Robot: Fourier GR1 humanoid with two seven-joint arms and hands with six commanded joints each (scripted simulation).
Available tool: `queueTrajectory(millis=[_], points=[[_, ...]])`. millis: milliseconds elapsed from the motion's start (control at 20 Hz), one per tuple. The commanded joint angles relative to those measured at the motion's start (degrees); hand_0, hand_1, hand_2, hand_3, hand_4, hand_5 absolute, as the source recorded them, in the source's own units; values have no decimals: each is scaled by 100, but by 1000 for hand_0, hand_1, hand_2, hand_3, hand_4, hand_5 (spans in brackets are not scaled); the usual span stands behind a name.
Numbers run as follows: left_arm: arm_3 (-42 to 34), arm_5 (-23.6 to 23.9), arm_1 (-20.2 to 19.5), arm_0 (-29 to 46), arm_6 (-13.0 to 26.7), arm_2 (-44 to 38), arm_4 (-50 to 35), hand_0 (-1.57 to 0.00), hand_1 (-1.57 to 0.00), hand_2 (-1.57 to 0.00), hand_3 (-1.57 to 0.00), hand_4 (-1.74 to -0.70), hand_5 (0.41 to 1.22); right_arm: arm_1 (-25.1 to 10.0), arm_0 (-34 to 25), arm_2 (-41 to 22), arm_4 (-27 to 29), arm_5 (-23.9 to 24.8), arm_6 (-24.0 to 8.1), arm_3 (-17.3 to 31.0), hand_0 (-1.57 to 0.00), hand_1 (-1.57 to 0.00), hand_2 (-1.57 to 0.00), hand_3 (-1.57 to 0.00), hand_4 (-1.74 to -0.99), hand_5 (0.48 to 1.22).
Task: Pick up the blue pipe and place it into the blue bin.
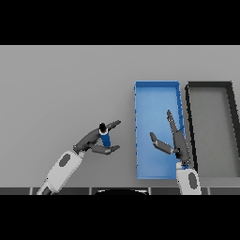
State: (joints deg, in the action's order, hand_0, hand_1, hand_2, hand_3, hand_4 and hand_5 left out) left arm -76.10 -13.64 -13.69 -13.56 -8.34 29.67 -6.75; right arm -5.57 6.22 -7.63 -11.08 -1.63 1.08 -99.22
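The blue pipe (105, 138) stands on end on the grey table, its dark ring-shaped end facing up, left of the blue bin (156, 89). My left hand (92, 140) comes in from the lower left and is open. Its straight fingers (112, 124) pass behind the pipe and its thumb (107, 149) passes in front, so the pipe sits in the gap between them, close against the hand. My right hand (178, 145) is open over the blue bin, with fingers pointing away from me and the thumb spread to the left. It holds nothing.
A dark grey bin (230, 117) stands right next to the blue bin on its right side. The grey table (61, 84) stretches wide to the left and behind the pipe.
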Motion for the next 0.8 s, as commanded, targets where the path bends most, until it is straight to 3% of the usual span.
queueTrajectory(millis=[0,50,100,200,300,500,750], points=[[59,63,66,-7,19,-10,12,-34,-141,-224,-115,-1292,617,25,31,-36,-29,4,-3,1,1,1,1,1,-1196,605],[32,133,110,2,71,-9,23,-100,-265,-357,-215,-1317,651,20,0,19,38,-7,-71,34,1,1,1,1,-1198,605],[69,101,190,-29,140,-65,-115,-289,-458,-539,-486,-1342,765,62,-12,-13,32,-10,-64,73,1,1,1,1,-1199,605],[70,155,286,7,167,-23,-94,-717,-856,-901,-877,-1477,929,12,-7,22,58,-31,-12,58,1,1,1,1,-1198,604],[112,71,316,-2,-115,97,-9,-1025,-1113,-1142,-1102,-1567,1034,10,-21,60,85,-22,65,111,1,1,1,1,-1196,604],[108,231,286,31,-487,260,111,-1347,-1384,-1395,-1317,-1665,1144,-14,7,33,112,-89,70,65,1,1,1,1,-1190,600],[-449,495,378,98,-470,228,16,-1498,-1510,-1513,-1436,-1716,1196,-3,-28,34,44,-20,2,63,1,1,1,1,-1187,605]])
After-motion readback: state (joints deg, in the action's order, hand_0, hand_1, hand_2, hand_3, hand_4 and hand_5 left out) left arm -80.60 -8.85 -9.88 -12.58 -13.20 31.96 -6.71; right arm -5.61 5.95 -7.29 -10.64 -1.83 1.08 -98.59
